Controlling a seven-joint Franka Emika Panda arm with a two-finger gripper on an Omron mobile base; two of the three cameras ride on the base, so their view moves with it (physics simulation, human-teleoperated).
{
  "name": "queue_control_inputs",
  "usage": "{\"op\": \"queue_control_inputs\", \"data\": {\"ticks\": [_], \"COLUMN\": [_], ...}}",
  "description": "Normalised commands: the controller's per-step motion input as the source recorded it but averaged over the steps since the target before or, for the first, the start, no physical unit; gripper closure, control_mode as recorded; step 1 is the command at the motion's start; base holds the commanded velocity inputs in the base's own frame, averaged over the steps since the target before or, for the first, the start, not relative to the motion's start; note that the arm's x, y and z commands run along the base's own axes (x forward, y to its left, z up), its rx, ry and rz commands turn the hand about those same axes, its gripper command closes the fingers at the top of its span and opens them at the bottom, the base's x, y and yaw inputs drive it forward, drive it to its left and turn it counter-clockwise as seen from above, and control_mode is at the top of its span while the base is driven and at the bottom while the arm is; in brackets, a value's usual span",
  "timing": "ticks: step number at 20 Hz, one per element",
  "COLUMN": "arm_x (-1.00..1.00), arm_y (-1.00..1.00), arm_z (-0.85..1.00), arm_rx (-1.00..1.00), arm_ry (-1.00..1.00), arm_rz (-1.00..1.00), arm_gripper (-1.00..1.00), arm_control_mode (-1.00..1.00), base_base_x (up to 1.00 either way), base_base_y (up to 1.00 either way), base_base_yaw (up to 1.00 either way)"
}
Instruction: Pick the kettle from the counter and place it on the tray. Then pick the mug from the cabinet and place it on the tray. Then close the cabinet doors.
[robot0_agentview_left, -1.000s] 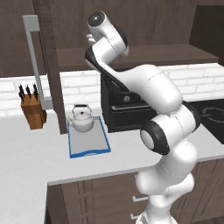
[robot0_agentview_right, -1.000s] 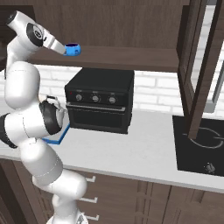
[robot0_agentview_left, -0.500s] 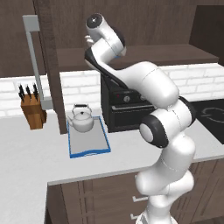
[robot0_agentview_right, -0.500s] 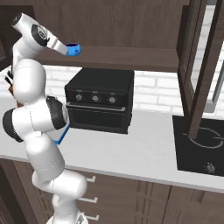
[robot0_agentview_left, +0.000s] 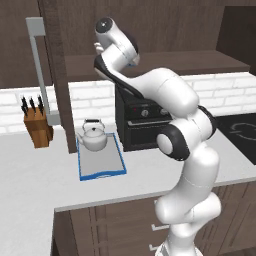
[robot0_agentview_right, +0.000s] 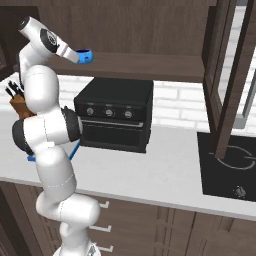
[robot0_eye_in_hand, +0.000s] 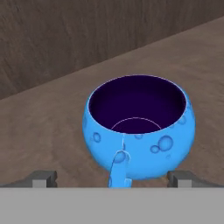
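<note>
At upper left of the right base view, the gripper (robot0_agentview_right: 76, 54) has pushed closer along the cabinet (robot0_agentview_right: 150, 65) shelf to the mug (robot0_eye_in_hand: 139, 127), its open fingers (robot0_eye_in_hand: 43, 178) now flanking the upright mug without gripping. Left of centre in the left base view, the kettle (robot0_agentview_left: 93, 136) stays on the tray (robot0_agentview_left: 100, 165).

Rendered home kitchen. Long pale counter (robot0_agentview_left: 30, 170) over dark brown drawers (robot0_agentview_right: 130, 227) with silver handles. White brick backsplash (robot0_agentview_left: 95, 97) behind. Black countertop oven (robot0_agentview_right: 116, 114) with knobs, black induction hob (robot0_agentview_right: 227, 167) set into the worktop. Knife block (robot0_agentview_left: 38, 125) near the wall, kettle (robot0_agentview_left: 93, 136) sitting on a blue-rimmed tray (robot0_agentview_left: 100, 161). Dark wood wall cabinet (robot0_agentview_right: 150, 30) above, door (robot0_agentview_right: 227, 75) open, blue mug (robot0_eye_in_hand: 139, 127) on its shelf.
</note>
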Motion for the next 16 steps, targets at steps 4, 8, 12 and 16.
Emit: {"op": "queue_control_inputs", "data": {"ticks": [4, 8, 12, 16], "arm_x": [0.12, 0.0, 0.0, -0.01], "arm_y": [0.01, 0.0, 0.0, -0.02], "arm_z": [0.0, 0.01, 0.0, 0.0], "arm_rx": [-0.05, -0.08, -0.08, -0.03], "arm_ry": [0.0, 0.0, 0.0, 0.0], "arm_rz": [0.0, -0.02, -0.03, -0.01], "arm_gripper": [-1.0, -1.0, -1.0, 1.0], "arm_control_mode": [-1.0, -1.0, -1.0, -1.0], "base_base_x": [0.0, 0.0, 0.0, 0.0], "base_base_y": [0.0, 0.0, 0.0, 0.0], "base_base_yaw": [0.0, 0.0, 0.0, 0.0]}}
